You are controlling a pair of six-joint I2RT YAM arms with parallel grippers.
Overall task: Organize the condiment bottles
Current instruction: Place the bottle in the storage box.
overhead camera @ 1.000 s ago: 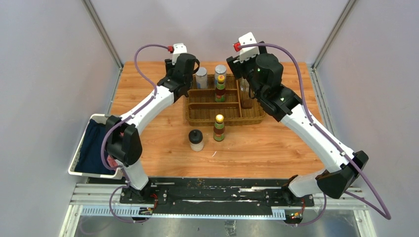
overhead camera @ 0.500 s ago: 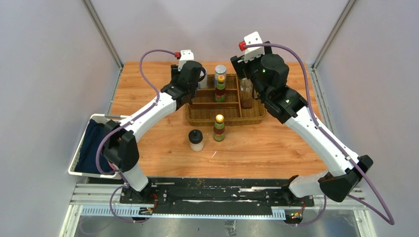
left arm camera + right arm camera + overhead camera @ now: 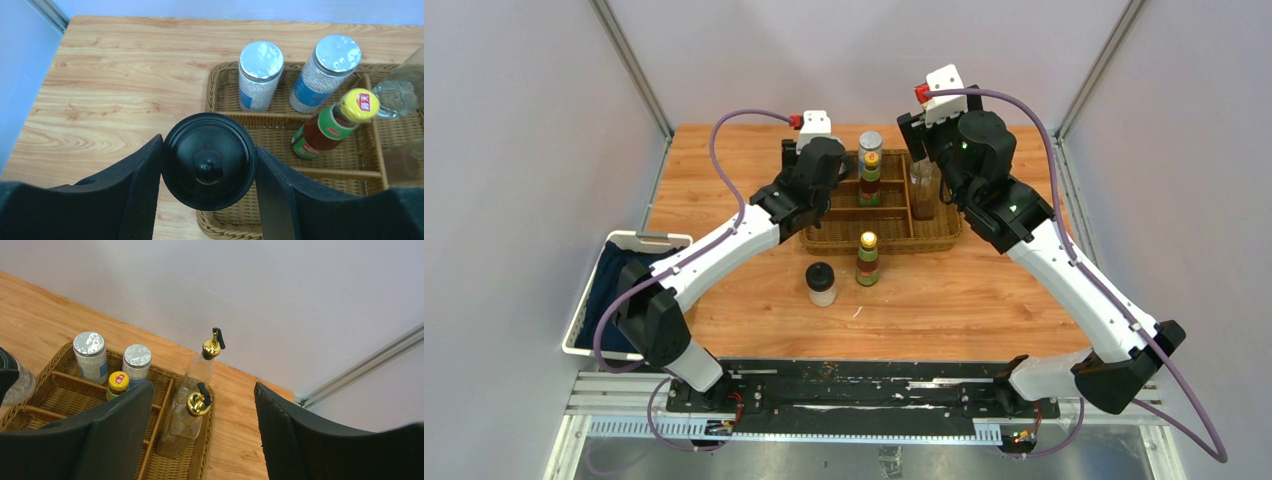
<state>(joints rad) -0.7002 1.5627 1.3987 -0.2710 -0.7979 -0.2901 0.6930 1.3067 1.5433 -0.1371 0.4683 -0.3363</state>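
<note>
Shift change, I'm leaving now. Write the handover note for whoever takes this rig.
Left gripper: shut on a black-lidded jar, over the wicker tray's left edge.
Right gripper: open, empty, above the two cruets.
In tray: two shakers at the back, one sauce bottle mid-tray, cruets on the right.
On table: second jar, second sauce bottle, in front of the tray.
Left: place the held jar, then those two.
</note>
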